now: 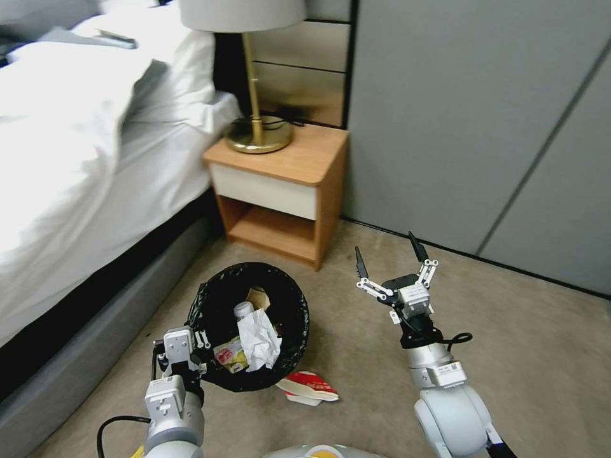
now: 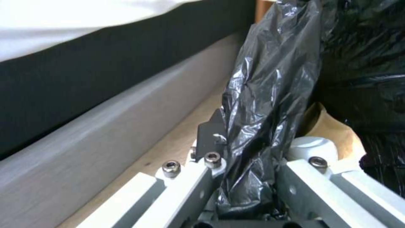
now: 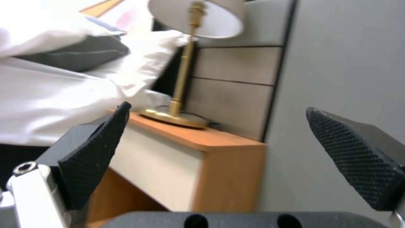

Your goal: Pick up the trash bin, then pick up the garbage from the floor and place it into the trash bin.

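Observation:
The trash bin [image 1: 210, 312], lined with a black bag [image 2: 270, 95], sits near the bed. My left gripper [image 1: 189, 341] is shut on its left rim, one finger outside and one inside the bag. The bin holds garbage: a crumpled white tissue [image 1: 259, 337], a white bottle [image 1: 244, 310] [image 2: 312, 147], brown paper [image 1: 259, 296] [image 2: 333, 129] and a yellow wrapper [image 1: 230, 356]. A red and white wrapper [image 1: 310, 386] lies on the carpet just right of the bin. My right gripper [image 1: 385, 245] [image 3: 217, 110] is open and empty, raised to the right of the bin.
A wooden nightstand [image 1: 286, 184] with a brass lamp [image 1: 258, 137] stands behind the bin. The bed [image 1: 76, 159] and its grey base [image 2: 105, 126] run along the left. Grey wall panels [image 1: 477, 127] close the back. Open carpet [image 1: 541, 356] lies to the right.

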Controlling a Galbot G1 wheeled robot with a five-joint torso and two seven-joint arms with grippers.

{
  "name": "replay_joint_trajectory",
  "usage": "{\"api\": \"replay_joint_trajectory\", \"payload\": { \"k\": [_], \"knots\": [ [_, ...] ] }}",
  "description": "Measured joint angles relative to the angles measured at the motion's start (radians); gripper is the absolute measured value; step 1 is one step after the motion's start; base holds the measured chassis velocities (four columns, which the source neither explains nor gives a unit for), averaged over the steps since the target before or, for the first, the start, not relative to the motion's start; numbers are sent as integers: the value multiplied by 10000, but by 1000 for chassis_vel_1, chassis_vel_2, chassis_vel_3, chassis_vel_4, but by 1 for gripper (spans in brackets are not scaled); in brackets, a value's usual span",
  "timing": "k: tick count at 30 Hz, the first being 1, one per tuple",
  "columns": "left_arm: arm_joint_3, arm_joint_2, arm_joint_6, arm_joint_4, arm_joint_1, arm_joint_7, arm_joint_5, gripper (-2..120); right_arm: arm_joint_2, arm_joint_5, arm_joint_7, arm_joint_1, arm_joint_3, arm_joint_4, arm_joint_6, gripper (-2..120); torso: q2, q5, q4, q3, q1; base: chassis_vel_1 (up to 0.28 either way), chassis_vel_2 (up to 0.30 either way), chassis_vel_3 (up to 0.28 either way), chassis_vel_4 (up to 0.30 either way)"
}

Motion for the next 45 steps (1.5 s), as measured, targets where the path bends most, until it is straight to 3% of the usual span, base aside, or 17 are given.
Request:
{"api": "replay_joint_trajectory", "payload": {
  "k": [12,16,20,22,28,38,45],
  "knots": [
    [-18,22,-58,81,-4,-7,-13,1,-424,593,-260,-23,-323,-24,-387,100,0,0,-1,0,0,122,125,126,113],
    [-14,22,-112,93,18,-13,4,1,-795,903,-425,-13,-615,-38,-644,100,0,1,2,0,0,125,136,118,117],
    [-16,21,-118,80,32,-20,34,1,-1631,1223,-723,60,-960,-110,-922,100,0,2,2,0,0,83,67,58,51],
    [-9,25,-134,47,62,-18,36,1,-2664,1609,-1194,69,-1142,-159,-1206,100,0,-1,-4,0,-1,0,0,0,0],
    [3,6,-189,33,109,-16,62,1,-3968,2217,-2216,39,-1365,-600,-1638,100,0,2,-1,0,0,0,0,0,0],
    [69,-24,-205,24,104,-28,98,1,-4823,2787,-3688,146,-1814,-1534,-2565,100,0,1,-1,0,0,0,0,0,0],
    [67,-15,-262,23,166,-35,99,1,-4972,2611,-4775,127,-1860,-2137,-2627,100,0,0,-1,0,0,0,0,0,0]
  ]
}}
